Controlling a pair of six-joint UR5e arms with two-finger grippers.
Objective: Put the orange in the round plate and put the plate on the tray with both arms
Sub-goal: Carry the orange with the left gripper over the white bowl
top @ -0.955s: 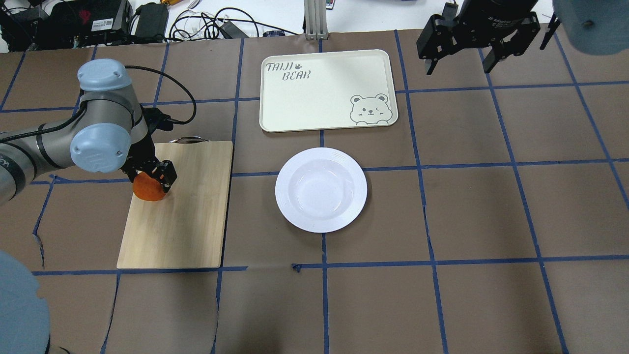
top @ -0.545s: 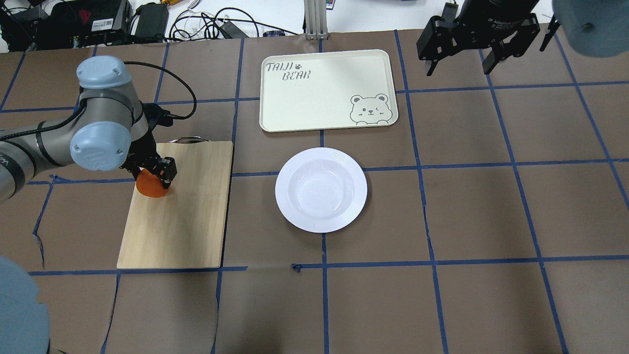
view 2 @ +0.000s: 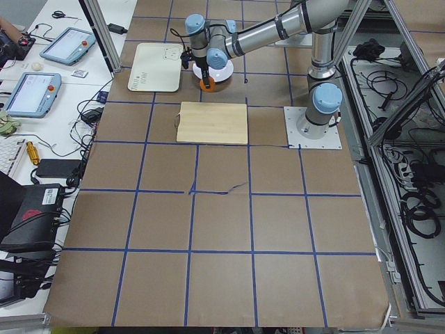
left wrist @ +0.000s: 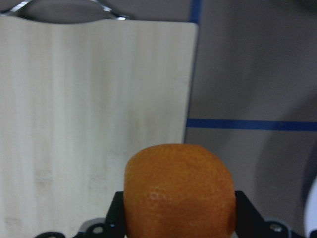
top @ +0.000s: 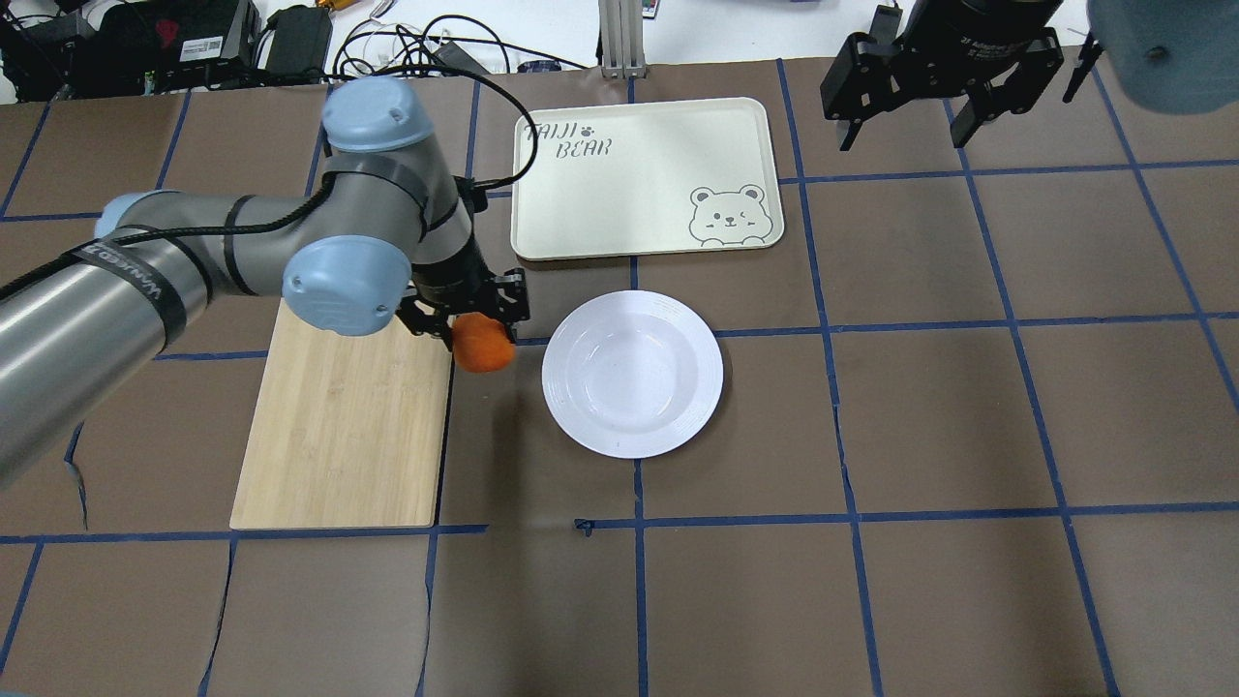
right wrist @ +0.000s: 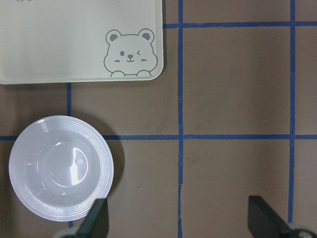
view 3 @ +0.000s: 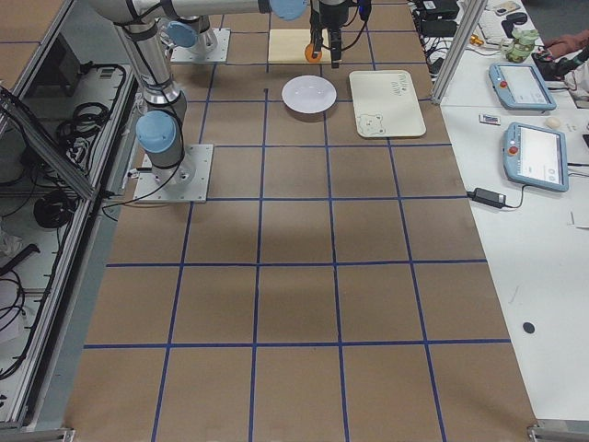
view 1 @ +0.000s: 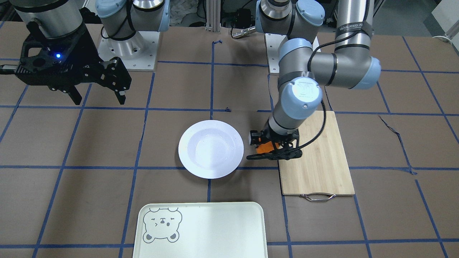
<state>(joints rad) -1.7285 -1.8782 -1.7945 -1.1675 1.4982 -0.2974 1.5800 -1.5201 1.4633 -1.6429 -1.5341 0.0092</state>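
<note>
Orange-to-plate step: left end effector (top: 481, 332) is clamping orange (top: 483, 346) just short of plate (top: 559, 379), needing a shift over its centre then release; right end effector (top: 903, 136) is hanging open, empty.

Left arm (top: 184, 266) stretched low across table, forearm near level, wrist bent down just beside round plate (top: 632, 374), on plate's robot-left side. Left gripper (top: 474, 327) points down, fingers clamped on orange (top: 483, 346). Right arm (view 1: 46, 16) raised, well apart from plate, far robot-right side. Right gripper (top: 903, 128) points down, fingers spread wide.
</note>
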